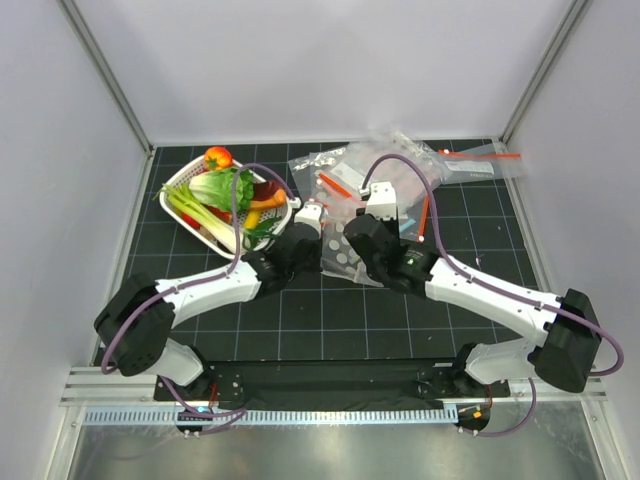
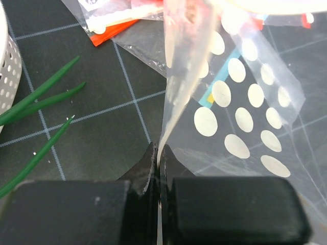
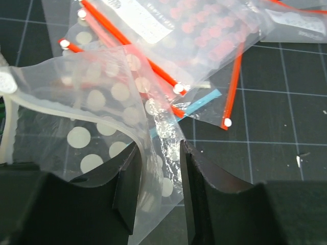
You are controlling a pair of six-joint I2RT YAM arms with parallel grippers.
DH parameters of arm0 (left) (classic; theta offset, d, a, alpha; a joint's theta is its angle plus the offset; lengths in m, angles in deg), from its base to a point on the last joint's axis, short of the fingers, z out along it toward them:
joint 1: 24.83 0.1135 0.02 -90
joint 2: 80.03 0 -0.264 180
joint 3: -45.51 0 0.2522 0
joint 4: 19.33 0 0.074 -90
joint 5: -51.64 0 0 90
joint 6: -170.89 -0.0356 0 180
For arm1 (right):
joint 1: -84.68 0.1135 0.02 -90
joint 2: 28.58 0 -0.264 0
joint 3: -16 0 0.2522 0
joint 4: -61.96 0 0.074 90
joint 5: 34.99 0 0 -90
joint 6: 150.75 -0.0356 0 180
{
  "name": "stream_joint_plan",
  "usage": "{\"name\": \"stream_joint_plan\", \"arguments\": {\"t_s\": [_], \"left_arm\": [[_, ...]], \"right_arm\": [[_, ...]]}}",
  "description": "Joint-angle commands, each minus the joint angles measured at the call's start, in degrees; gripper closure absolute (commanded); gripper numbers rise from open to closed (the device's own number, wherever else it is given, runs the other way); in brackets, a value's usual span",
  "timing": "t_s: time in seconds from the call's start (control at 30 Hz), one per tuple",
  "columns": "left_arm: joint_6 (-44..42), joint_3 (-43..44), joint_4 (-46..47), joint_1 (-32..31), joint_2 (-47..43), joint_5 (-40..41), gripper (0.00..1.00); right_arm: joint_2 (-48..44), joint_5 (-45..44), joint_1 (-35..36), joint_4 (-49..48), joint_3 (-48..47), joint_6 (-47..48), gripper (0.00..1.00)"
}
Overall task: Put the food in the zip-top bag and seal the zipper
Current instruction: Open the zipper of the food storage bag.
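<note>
The polka-dot bag lies just right of the white basket, between the two wrists. It is clear film printed with white dots, crumpled rather than flat. Its long axis cannot be told from above, since both arms cover most of it.

The left gripper is clenched on a fold of this film. From the wrist view, the pinched edge rises straight away from the fingertips.

The right gripper has its jaws parted, and a wrinkled flap of the bag hangs loose in the gap. A pale, thicker band, seemingly the zipper, curves along the lifted edge and is cut off at the frame's left side.

The lettuce lies inside the basket, with its pale base toward the basket's left side and its ruffled leaves toward the bag. The orange-red piece sits at the basket's far rim. Green onions slant across the basket, their tips spilling over its right side.

Bags with red-orange strips are piled farther right of the basket, behind the held one.
</note>
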Motion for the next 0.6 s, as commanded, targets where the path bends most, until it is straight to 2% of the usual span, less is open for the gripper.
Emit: {"name": "stream_joint_plan", "arguments": {"t_s": [0.0, 0.1, 0.17, 0.23, 0.27, 0.33, 0.37, 0.43, 0.47, 0.57], "left_arm": [[-0.55, 1.15, 0.21, 0.96, -0.20, -2.10, 1.00], [0.07, 1.59, 0.21, 1.84, 0.68, -3.16, 1.00], [0.42, 1.51, 0.21, 2.63, 1.03, -4.83, 1.00], [0.69, 1.59, 0.21, 2.89, 1.38, -5.19, 1.00], [0.77, 1.68, 0.21, 3.16, 1.64, -5.28, 1.00], [0.95, 1.77, 0.21, 3.25, 1.82, -6.06, 0.99], [0.86, 1.86, 0.21, 3.25, 1.73, -6.94, 0.92], [0.08, 1.16, 1.87, 3.33, 0.51, -8.96, 0.82], [-0.02, 0.72, 2.40, 3.16, -0.54, -9.84, 0.73], [-0.02, -2.09, 3.72, 3.07, -5.37, -8.89, 0.56]], "right_arm": [[1.23, 4.80, 0.40, -2.99, -0.47, 0.30, 0.58], [2.55, 3.84, 1.63, -1.76, -1.53, 0.56, 0.59], [3.00, 3.67, 2.16, -1.67, -1.71, 0.91, 0.74], [3.79, 3.84, 2.25, -1.24, -2.41, 0.65, 0.84], [4.05, 3.58, 2.25, -0.54, -2.93, 0.47, 0.96], [4.14, 2.97, 2.25, 0.26, -3.29, -0.23, 0.99], [4.05, 2.53, 2.25, 0.17, -3.12, -0.32, 0.99], [3.96, 1.83, 2.25, -0.18, -2.85, -0.41, 0.99], [4.31, 1.21, 2.25, 0.17, -2.94, -0.49, 0.99], [5.98, -0.90, 2.25, 1.84, -4.43, -1.02, 0.99]]}}
